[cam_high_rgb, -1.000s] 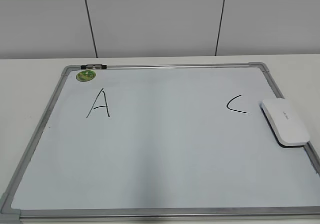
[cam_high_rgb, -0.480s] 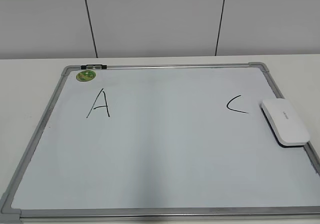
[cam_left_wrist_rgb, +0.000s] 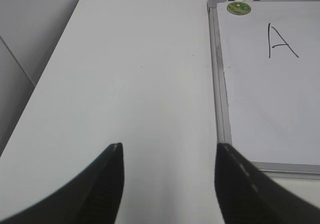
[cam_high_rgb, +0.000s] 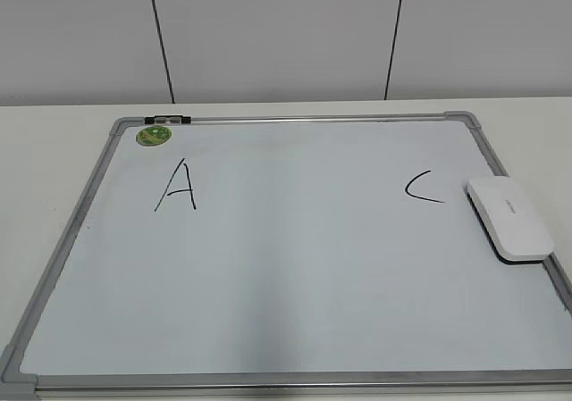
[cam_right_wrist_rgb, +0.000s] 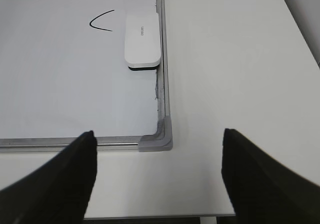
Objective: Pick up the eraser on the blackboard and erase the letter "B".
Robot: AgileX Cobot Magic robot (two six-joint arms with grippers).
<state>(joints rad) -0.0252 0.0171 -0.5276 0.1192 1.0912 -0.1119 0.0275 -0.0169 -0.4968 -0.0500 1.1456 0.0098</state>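
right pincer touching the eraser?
Apart. The right wrist view shows the open right pincer over bare table past the blackboard's corner, with white board between it and the eraser.

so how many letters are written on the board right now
2: the A on the blackboard's left, near the green sticker; the C on the right, beside the eraser. No B visible.

**Room & bkgd**

I see a plain white table (cam_high_rgb: 54, 142) w/ matte top, mostly covered by the board in the exterior view. Behind it a light grey panelled wall (cam_high_rgb: 268, 35), split by two thin dark vertical seams. Lighting's even, soft, no hard shadows. On left wrist view, grey wall beside table's left edge.
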